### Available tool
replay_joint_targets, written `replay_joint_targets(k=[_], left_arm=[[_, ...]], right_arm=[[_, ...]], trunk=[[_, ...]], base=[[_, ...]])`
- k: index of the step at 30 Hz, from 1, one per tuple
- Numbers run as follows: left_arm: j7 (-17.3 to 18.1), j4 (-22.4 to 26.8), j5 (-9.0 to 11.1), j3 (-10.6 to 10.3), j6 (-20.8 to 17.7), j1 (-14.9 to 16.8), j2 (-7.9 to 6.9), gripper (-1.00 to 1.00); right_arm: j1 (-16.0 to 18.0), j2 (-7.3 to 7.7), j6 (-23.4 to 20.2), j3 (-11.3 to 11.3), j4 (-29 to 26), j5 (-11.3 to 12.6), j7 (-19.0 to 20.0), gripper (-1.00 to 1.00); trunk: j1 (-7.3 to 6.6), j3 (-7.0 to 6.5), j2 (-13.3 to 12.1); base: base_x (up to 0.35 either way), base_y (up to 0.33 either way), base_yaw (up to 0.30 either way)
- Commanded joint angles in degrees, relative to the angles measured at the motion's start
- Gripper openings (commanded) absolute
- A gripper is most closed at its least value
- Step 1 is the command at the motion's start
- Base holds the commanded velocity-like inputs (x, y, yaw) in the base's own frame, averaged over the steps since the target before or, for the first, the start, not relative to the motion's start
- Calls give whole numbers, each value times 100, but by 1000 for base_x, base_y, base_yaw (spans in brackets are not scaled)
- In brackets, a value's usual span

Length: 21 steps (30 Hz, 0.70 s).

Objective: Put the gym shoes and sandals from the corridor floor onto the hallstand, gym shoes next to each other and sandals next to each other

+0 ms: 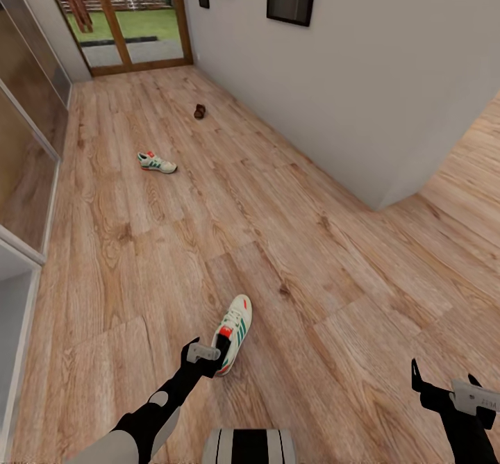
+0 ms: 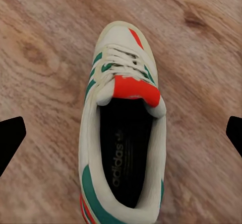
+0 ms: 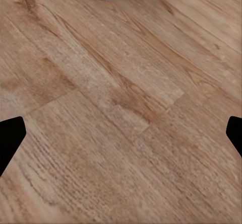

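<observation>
One gym shoe [image 1: 234, 330] lies on the corridor floor [image 1: 278, 228] just ahead of me, cream-white with green stripes and an orange-red tongue. My left gripper [image 1: 205, 355] hovers over its heel end, open. In the left wrist view the gym shoe [image 2: 123, 128] lies between the spread fingertips [image 2: 11, 136], untouched. The other gym shoe [image 1: 157, 163] rests farther up the corridor. A dark brown sandal [image 1: 199, 111] sits beyond it, near the wall. My right gripper [image 1: 444, 389] hangs open over bare planks [image 3: 121, 108] at the lower right.
A pale grey unit [image 1: 17, 311] stands at the left edge under glass-fronted panels [image 1: 28, 137]; whether it is the hallstand I cannot tell. A white wall corner [image 1: 382, 203] juts out on the right. Glass doors [image 1: 132, 19] close the far end.
</observation>
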<state>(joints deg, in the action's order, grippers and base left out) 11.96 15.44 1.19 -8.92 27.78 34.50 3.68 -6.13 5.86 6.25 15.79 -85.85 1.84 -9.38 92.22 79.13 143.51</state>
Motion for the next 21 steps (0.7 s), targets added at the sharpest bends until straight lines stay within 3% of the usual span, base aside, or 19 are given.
replay_joint_targets(k=[1, 21], left_arm=[[17, -7, 13, -4, 17, 4, 1, 100], [10, -6, -180, -70, 21, 4, 5, 100]], right_arm=[[-3, 3, 16, -6, -2, 19, -19, 100], [-3, 3, 10, -6, -2, 18, -23, 100]], trunk=[[-1, 12, 1], [-1, 188, 1]], base=[[0, 0, 0], [0, 0, 0]])
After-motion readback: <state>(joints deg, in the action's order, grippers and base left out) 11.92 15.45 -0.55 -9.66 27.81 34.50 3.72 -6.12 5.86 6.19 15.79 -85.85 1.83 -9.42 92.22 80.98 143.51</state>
